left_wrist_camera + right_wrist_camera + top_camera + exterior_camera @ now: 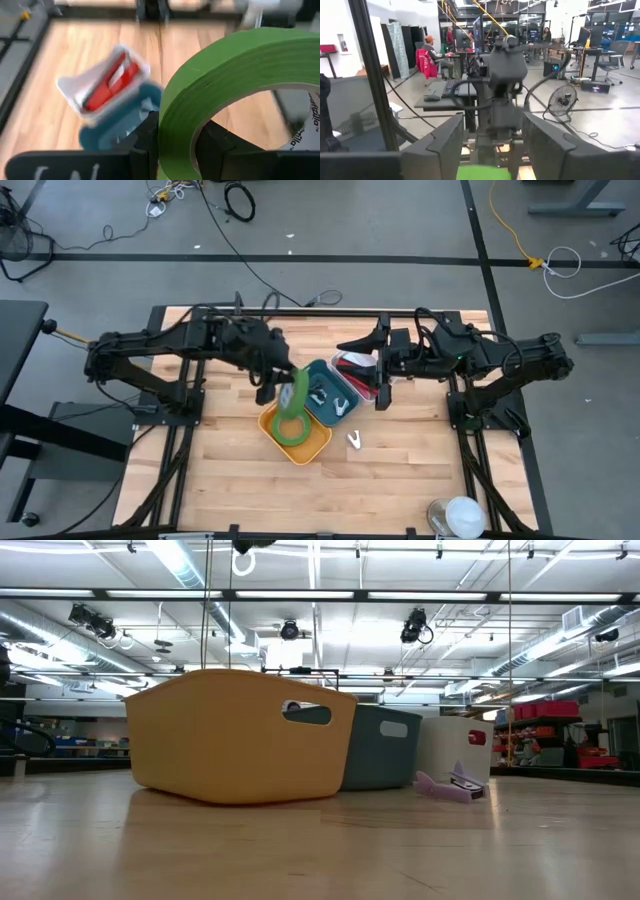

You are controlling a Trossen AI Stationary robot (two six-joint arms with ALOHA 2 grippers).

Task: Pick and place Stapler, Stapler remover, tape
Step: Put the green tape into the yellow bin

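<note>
Bins [318, 405] block centre; front prob. free.

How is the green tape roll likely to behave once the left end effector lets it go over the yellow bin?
The green tape roll looks rigid and probably light. Held on edge by the left end effector, its round form could roll or wobble, though the yellow bin walls should likely contain it.

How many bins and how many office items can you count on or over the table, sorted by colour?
Yellow bin: 1
Teal bin: 1
White bin: 1
Green tape roll, held in the left pincer above the yellow bin: 1
Red stapler in the white bin: 1
Pale staple remover on the bare table: 1
Green tape roll in the yellow bin: 1
Staple removers in the teal bin: 2
Total: 9
</note>
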